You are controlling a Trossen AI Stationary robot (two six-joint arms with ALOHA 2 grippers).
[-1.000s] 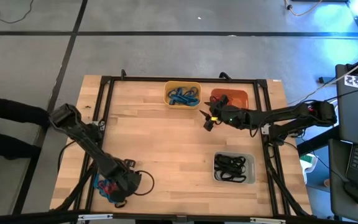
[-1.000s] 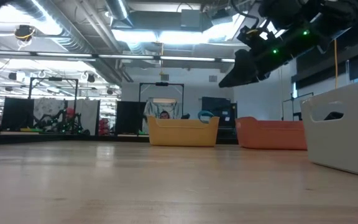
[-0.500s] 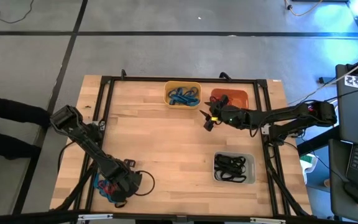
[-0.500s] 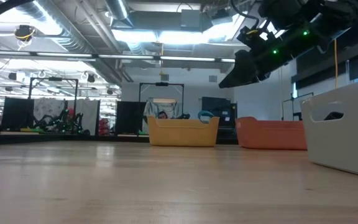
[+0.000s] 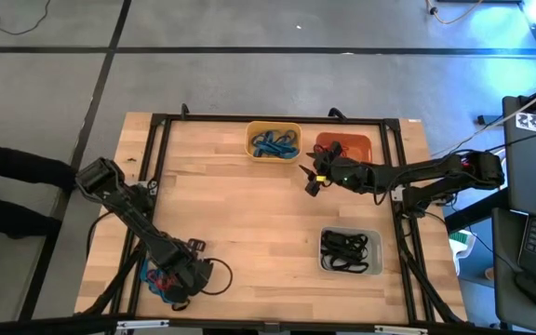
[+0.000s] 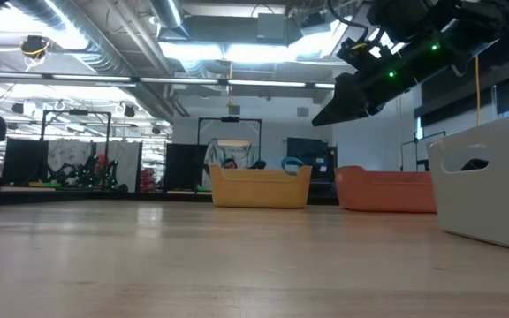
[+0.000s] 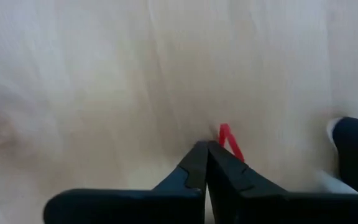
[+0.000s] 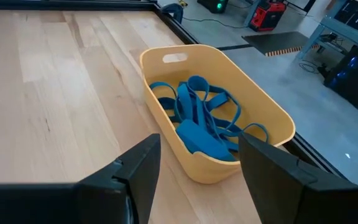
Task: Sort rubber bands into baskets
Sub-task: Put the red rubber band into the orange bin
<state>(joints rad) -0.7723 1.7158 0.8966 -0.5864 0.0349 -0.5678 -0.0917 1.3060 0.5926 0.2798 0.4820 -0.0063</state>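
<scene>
Left claw clenched on a red rubber band at the counter's near-left corner.
Right claw hovers spread, empty, beside yellow basket — blue bands inside.

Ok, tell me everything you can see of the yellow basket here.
The yellow basket is a small rectangular plastic tub with rounded corners and a slot handle cut into one end wall. It stands upright on the wooden table at its far edge, just left of the orange basket without touching it. Inside lies a tangle of blue rubber bands. The right gripper hovers nearby, open and empty.
</scene>
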